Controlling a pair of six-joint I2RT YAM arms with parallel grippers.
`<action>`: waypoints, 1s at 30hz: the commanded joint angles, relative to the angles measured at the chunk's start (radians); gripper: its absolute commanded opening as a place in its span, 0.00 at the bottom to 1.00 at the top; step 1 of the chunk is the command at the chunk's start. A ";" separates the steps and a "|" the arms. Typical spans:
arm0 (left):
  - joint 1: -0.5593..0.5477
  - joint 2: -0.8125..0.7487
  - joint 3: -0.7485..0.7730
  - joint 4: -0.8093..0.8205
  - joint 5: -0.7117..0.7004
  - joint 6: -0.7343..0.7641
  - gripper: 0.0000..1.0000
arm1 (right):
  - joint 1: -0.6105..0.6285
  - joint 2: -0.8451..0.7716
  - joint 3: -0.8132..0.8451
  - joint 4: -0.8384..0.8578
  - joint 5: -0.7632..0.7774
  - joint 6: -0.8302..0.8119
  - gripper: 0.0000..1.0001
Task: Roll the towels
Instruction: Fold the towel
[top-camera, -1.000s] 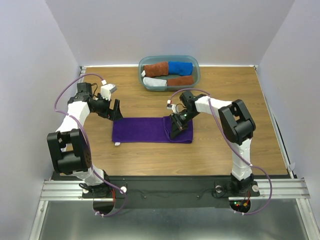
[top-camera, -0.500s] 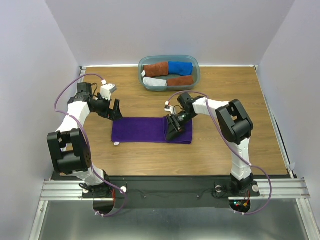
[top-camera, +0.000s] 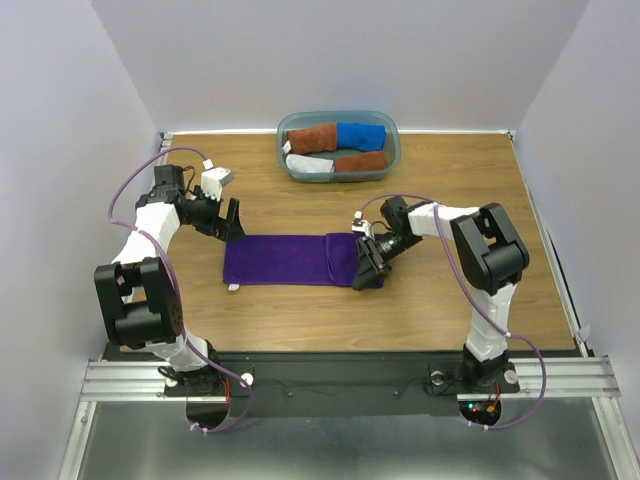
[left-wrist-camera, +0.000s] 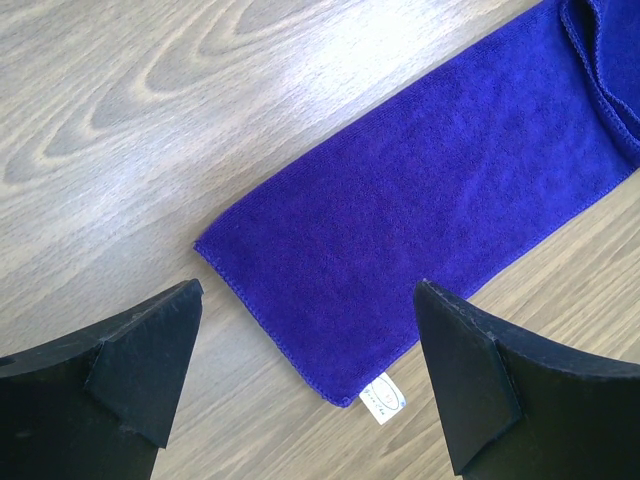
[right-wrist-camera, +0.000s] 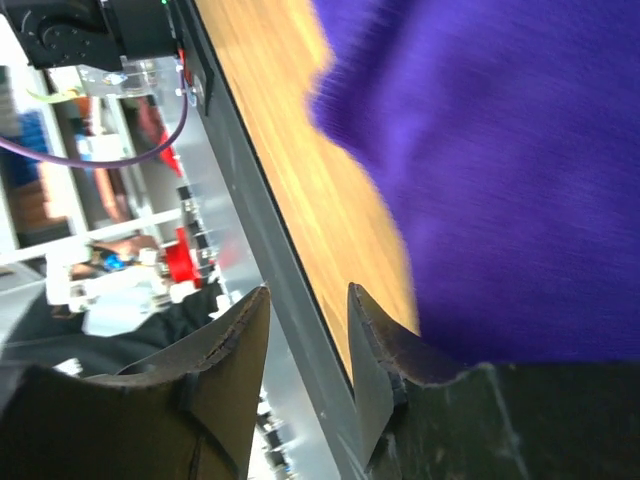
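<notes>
Spread towel (top-camera: 290, 259): on the table (top-camera: 450, 190), lying left to right, its right end doubled over.
Tag (left-wrist-camera: 382, 398): its near left corner.
Tub (top-camera: 338, 116): well behind its right half.
Rolled towels (top-camera: 335, 148): 4, in the tub.
Left gripper (top-camera: 232, 220): just behind its left end.
Right gripper (top-camera: 363, 272): at its right end.

You can't see the right end of the towel (top-camera: 290, 259) beneath the right gripper (top-camera: 366, 270) (its own view is blurred); print on the tag (left-wrist-camera: 381, 398) is too small.
</notes>
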 joint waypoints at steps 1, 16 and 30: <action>0.005 0.000 -0.008 0.009 0.013 0.002 0.99 | -0.060 0.077 -0.014 -0.020 -0.062 -0.080 0.41; -0.005 0.014 -0.025 0.026 -0.007 0.028 0.99 | -0.086 -0.025 0.119 -0.056 -0.087 -0.063 0.39; -0.091 0.005 -0.095 0.076 -0.179 0.096 0.99 | -0.144 0.179 0.268 -0.053 0.032 -0.100 0.34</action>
